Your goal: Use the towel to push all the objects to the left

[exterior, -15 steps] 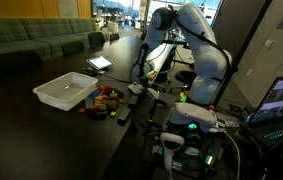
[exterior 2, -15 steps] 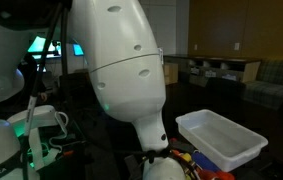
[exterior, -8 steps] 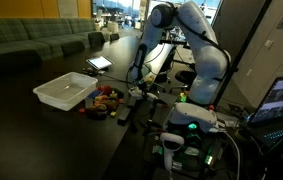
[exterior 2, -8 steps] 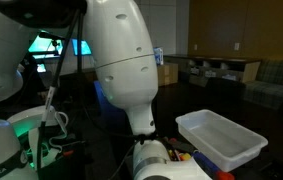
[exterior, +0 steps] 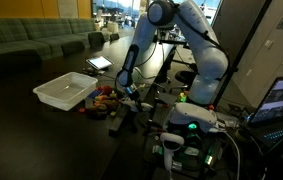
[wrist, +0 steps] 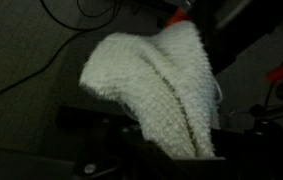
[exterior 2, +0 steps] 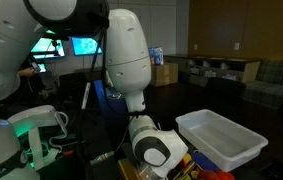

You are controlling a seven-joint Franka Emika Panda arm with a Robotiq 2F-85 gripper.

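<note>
The towel [wrist: 159, 88], pale grey-white and knobbly, fills the wrist view and hangs bunched from my gripper [wrist: 181, 157], which is shut on its lower end. In an exterior view my gripper [exterior: 125, 91] sits low just off the dark table's edge, just right of the objects [exterior: 105, 100], a cluster of small red, yellow and brown toys. Whether the towel touches them I cannot tell. Past the towel, red things [wrist: 179, 14] show in the wrist view. The arm's wrist [exterior 2: 152, 150] hides most of the cluster in an exterior view, where only a few red and yellow toys [exterior 2: 195, 163] show.
A white plastic tray [exterior: 65, 92] stands just left of the toys, also seen in an exterior view as the tray [exterior 2: 222, 139]. A tablet [exterior: 99, 62] lies farther back. Cables, a dark bar [exterior: 121, 117] and electronics with a green light [exterior: 191, 126] crowd the right.
The arm has moved along the table's edge beside the toy cluster, carrying the towel with it. The jaws have stayed shut.
</note>
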